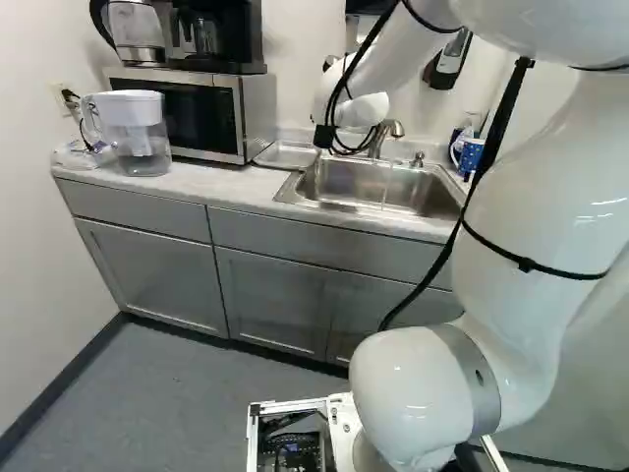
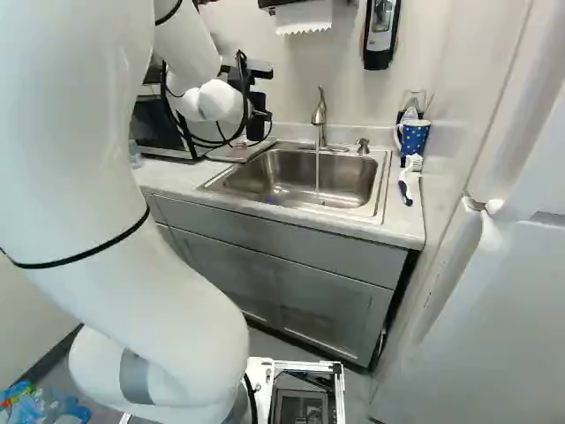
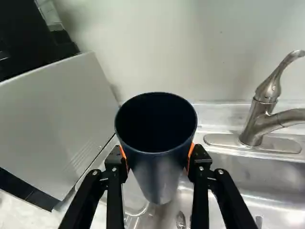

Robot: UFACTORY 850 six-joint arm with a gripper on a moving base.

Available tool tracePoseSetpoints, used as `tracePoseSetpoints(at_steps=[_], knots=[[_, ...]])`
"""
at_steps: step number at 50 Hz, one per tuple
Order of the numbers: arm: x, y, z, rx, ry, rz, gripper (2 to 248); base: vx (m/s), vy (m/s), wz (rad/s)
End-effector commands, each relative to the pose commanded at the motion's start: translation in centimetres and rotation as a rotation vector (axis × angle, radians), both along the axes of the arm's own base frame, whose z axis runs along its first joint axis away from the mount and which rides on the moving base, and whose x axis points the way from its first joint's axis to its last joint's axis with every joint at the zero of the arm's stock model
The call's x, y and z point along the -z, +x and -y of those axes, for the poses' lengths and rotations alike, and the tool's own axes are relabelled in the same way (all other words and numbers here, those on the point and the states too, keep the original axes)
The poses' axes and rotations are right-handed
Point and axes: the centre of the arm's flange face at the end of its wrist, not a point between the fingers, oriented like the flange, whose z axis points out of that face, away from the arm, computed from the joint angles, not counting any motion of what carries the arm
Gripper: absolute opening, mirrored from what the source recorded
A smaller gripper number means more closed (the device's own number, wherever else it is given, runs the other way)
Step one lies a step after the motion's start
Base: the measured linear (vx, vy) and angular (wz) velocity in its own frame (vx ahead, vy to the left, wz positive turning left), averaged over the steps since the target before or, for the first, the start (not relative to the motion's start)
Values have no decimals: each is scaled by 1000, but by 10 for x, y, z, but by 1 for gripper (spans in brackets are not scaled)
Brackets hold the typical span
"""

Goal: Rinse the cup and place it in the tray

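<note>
The fingers (image 3: 113, 191) are clamping the dark cup (image 3: 161, 174) from both sides, holding it upright near the tray (image 2: 231, 154) beside the sink (image 2: 381, 187), while water (image 2: 318, 173) is running from the faucet (image 2: 320, 115).

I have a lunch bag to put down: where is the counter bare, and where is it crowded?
Bare counter runs in front of the microwave, between the pitcher and the sink. Crowded: beyond the sink, at the right of the right base view, by the blue mug and brush.
</note>
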Motion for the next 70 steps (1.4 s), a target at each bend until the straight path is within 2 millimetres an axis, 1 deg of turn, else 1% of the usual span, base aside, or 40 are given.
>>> tracePoseSetpoints(at_steps=[15,26,35,46,53,61,70], knots=[[0,7,-23,-42,0,1,126,0,0,0],[0,16,-40,-72,-1,2,126,0,0,0],[1,27,-54,-99,-10,6,126,0,0,0],[2,46,-68,-129,-26,12,126,0,0,0],[3,59,-73,-143,-38,17,126,0,0,0],[4,75,-75,-153,-53,24,126,0,0,0],[6,80,-75,-164,-71,24,126,0,0,0]])
